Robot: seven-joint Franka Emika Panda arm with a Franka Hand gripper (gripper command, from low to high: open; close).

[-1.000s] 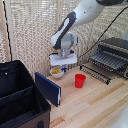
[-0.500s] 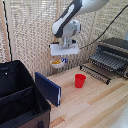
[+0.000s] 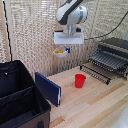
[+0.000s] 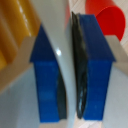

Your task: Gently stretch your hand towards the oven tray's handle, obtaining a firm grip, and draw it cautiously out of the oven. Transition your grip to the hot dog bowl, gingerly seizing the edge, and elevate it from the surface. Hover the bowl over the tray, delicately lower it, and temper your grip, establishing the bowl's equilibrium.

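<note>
Hot dog bowl (image 3: 60, 51) hangs pinched in hand (image 3: 65, 48), above table.

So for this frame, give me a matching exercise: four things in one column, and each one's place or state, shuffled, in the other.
Things:
1. hot dog bowl
2. oven tray
3. red cup
4. blue book

Places or states:
A. pulled out in front of the oven
B. upright on the wooden table
C. held in the air by the gripper
D. standing on edge beside the black case

Pairs: 1-C, 2-A, 3-B, 4-D
</note>
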